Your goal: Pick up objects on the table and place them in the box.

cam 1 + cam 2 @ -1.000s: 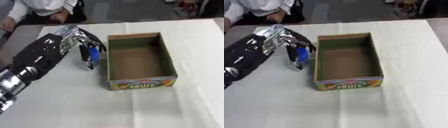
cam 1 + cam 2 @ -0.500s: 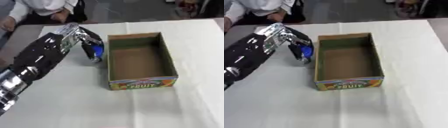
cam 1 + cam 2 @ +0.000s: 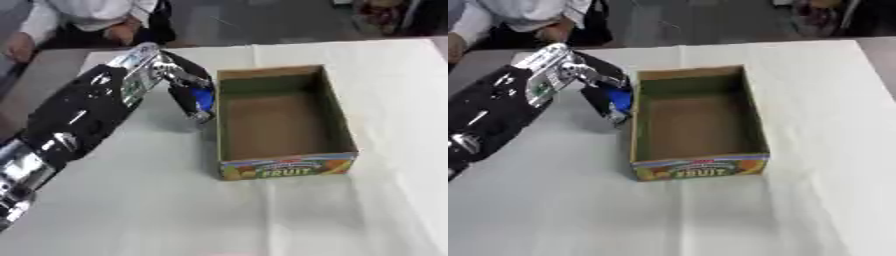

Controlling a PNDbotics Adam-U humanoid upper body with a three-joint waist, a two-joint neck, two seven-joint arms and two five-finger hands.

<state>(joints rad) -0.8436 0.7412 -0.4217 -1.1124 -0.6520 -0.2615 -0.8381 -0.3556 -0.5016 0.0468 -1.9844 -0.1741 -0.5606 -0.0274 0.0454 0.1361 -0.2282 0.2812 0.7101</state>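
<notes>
My left hand (image 3: 171, 80) reaches in from the left, its fingers curled round a small blue object (image 3: 204, 100). It holds the object just left of the cardboard box's (image 3: 335, 120) left wall, near the rim's height. The box is open-topped, brown inside, with a colourful FRUIT label (image 3: 700, 171) on its front. Nothing shows inside it. My right hand is in no view.
A white cloth (image 3: 262, 215) covers the table. A person in a white top (image 3: 87, 12) sits at the far left edge, hands near the table's corner. The table's bare edge (image 3: 48, 70) shows at the upper left.
My left hand has closed its fingers round the blue object, beside the box's left wall.
</notes>
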